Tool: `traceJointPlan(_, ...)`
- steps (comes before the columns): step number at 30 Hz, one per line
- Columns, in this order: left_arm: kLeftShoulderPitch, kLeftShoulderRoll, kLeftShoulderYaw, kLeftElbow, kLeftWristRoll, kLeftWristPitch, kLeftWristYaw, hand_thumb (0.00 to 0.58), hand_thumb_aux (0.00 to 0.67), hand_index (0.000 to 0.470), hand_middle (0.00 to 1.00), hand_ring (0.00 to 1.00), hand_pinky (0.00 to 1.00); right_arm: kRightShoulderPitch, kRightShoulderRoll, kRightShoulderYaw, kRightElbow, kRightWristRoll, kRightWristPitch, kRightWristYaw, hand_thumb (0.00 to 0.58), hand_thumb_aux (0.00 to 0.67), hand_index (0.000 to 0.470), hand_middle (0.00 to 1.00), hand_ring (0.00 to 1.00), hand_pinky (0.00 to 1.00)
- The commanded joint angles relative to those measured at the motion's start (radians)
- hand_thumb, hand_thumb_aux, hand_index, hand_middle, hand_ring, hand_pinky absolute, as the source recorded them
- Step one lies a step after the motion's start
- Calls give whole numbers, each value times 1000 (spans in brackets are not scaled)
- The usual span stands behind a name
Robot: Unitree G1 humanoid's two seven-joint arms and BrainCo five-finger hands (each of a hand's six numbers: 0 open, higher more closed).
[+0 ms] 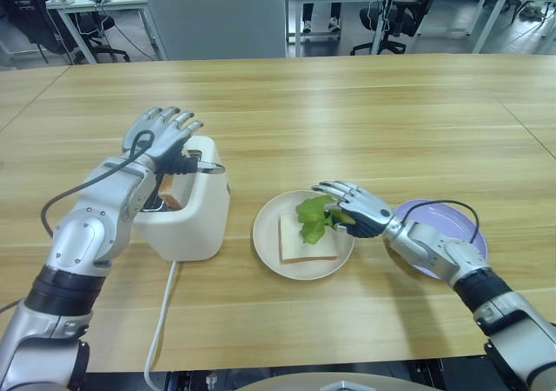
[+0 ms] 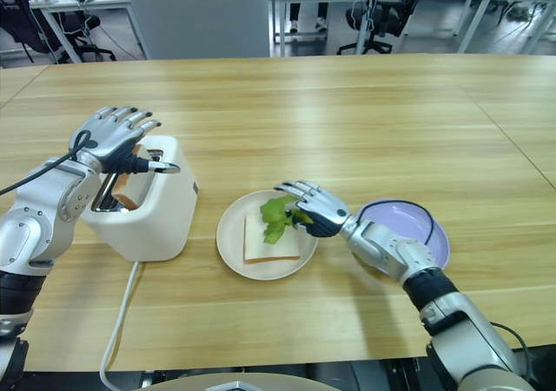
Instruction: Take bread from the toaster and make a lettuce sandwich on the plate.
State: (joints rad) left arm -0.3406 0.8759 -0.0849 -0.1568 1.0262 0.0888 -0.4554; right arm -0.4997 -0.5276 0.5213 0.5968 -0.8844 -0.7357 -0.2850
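Note:
A white toaster (image 1: 193, 222) stands on the left of the wooden table, with a brown slice of bread (image 1: 170, 202) showing in its slot. My left hand (image 1: 162, 135) hovers just above the toaster's top, open with its fingers spread and holding nothing. To the right lies a cream plate (image 1: 264, 235) with one slice of bread (image 1: 300, 245) flat on it. A green lettuce leaf (image 1: 313, 219) is held above that slice. My right hand (image 1: 358, 208) is over the plate's right rim, its fingers holding the leaf's right end.
A purple plate (image 1: 465, 235) lies right of the cream plate, partly under my right forearm. The toaster's white cord (image 1: 162, 321) runs toward the table's front edge. Office desks and chairs stand beyond the far edge.

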Motion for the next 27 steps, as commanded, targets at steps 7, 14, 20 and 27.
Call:
traceJointPlan(7, 31, 26, 14, -22, 51, 94, -82, 0, 0, 0, 0, 0, 0, -82, 74, 60, 208, -4, -95, -38, 580, 670, 460, 0, 0, 0)
traceJointPlan(14, 37, 43, 56, -68, 50, 119, -90, 0, 0, 0, 0, 0, 0, -123, 109, 61, 215, -7, -93, -102, 580, 670, 460, 0, 0, 0)
traceJointPlan(20, 67, 49, 82, -72, 40, 131, -85, 0, 0, 0, 0, 0, 0, -135, 137, 97, 242, -31, -88, -116, 580, 670, 460, 0, 0, 0)
traceJointPlan(27, 87, 26, 45, -13, -2, 118, -94, 0, 0, 0, 0, 0, 0, -132, 134, 110, 244, -43, -67, -121, 563, 554, 381, 0, 0, 0)
